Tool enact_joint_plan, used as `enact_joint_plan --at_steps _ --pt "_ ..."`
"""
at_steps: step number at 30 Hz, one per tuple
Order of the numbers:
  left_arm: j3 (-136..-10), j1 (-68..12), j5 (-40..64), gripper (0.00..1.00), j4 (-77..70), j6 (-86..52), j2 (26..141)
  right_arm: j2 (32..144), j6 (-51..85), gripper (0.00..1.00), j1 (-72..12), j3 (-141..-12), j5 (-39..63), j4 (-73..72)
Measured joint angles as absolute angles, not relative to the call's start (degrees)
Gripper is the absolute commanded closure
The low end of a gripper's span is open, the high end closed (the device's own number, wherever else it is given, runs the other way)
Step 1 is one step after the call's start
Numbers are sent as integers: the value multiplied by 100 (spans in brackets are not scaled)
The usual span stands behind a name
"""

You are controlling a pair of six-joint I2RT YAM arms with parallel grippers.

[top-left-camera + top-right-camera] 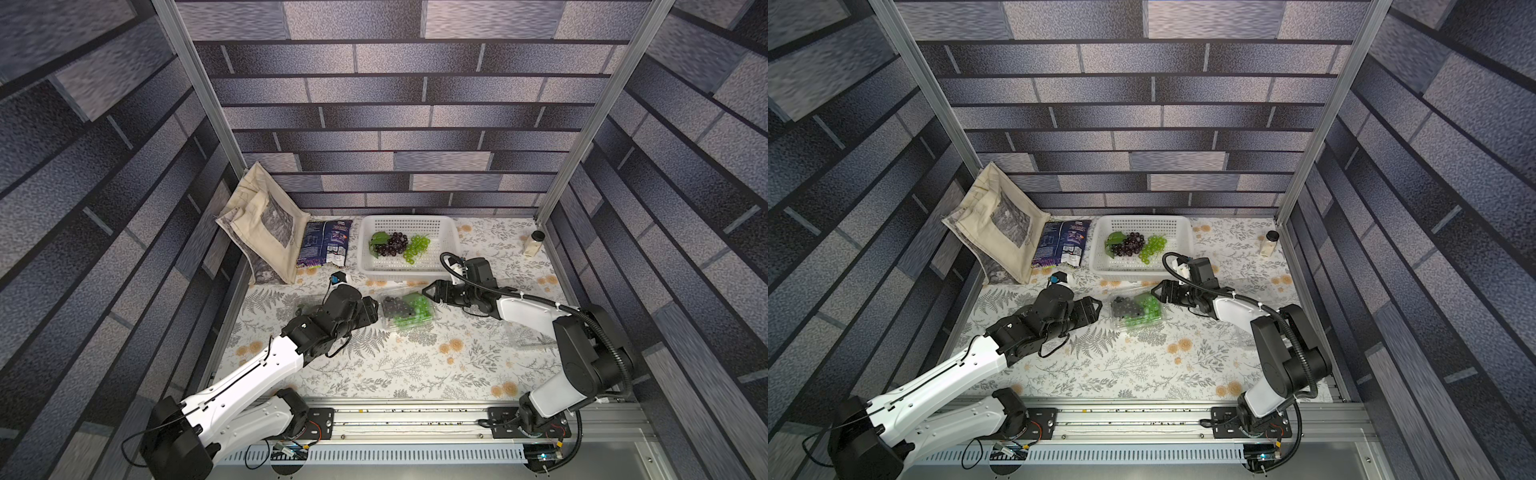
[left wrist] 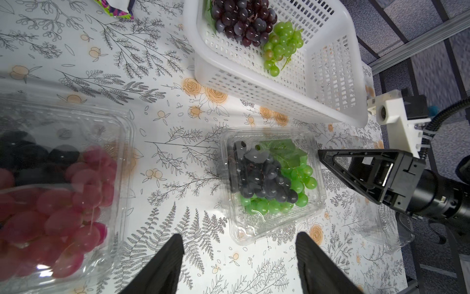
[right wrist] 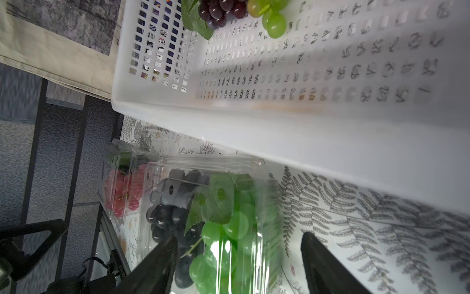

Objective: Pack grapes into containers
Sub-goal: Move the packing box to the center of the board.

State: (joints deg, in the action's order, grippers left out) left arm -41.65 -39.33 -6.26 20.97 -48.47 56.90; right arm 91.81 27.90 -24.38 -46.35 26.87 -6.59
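**Both jaws wide, nothing held**

Middle container (image 2: pixel 272 183) of dark and green grapes (image 2: pixel 269 178) sits between left gripper (image 2: pixel 239 236) and right gripper (image 3: pixel 239 235), each just beside its edges. White basket (image 2: pixel 279 96) rim sits close behind. Open tablecloth (image 1: pixel 395 365) runs to the front rail (image 1: pixel 415 415).

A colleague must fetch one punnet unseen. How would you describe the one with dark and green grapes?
Find the white perforated basket at the table's back. Directly in front of it lies a clear punnet. Its bright green grapes beside dark ones set it apart; the neighbouring punnet shows red grapes.
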Motion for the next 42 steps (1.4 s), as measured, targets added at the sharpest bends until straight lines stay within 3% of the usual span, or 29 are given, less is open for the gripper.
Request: enact_joint_plan --at_steps 14,29,42 --pt "-3907 -3815 -504 28 2036 -4910 5660 9574 2515 28 -3579 -4941 2189 -655" --pt "-3791 -3778 -471 28 2016 -4995 5406 9284 3247 30 -4762 -4571 1601 -858" --pt "-3776 -3778 -469 28 1970 -4998 5393 8842 3710 30 -5041 -4204 1546 -965"
